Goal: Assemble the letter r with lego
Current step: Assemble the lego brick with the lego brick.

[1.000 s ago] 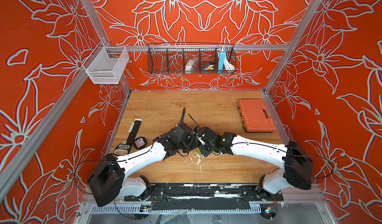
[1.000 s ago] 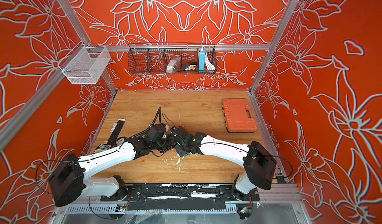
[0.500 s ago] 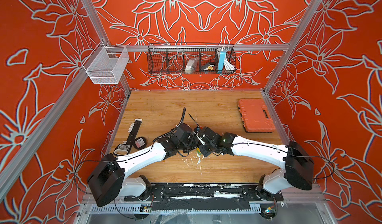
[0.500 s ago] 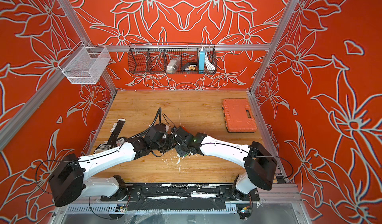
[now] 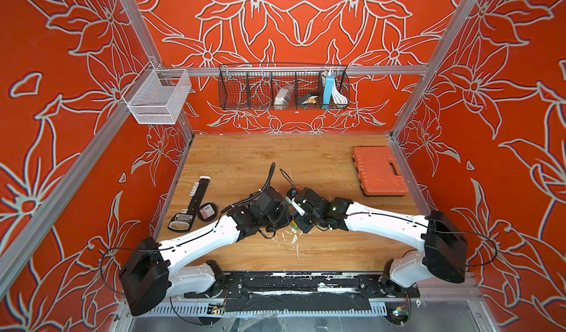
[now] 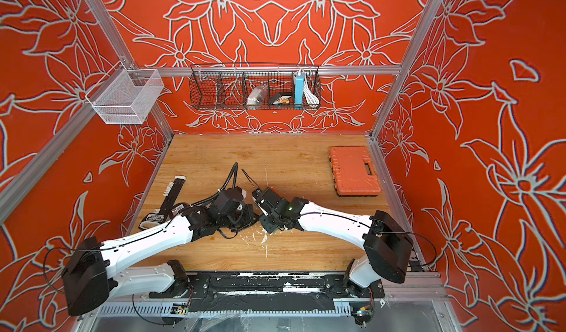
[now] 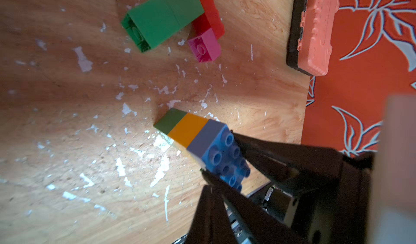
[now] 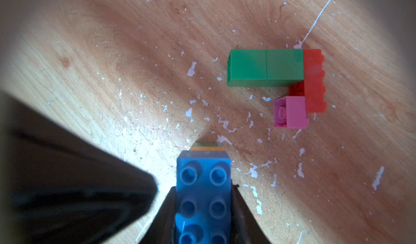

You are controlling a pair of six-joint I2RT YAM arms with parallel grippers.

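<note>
My right gripper is shut on a blue 2x4 lego brick. That brick tops a short stack with a yellow brick and a green brick, green end down near the wood. My left gripper is shut with nothing in it, close beside the stack. In both top views the two grippers meet at the table's middle and hide the bricks. Farther off lies a flat assembly: two joined green bricks, a red brick and a pink brick.
An orange ribbed case lies at the back right of the wooden table. A long black tool and a round black disc sit at the left edge. White flecks mark the wood around the bricks.
</note>
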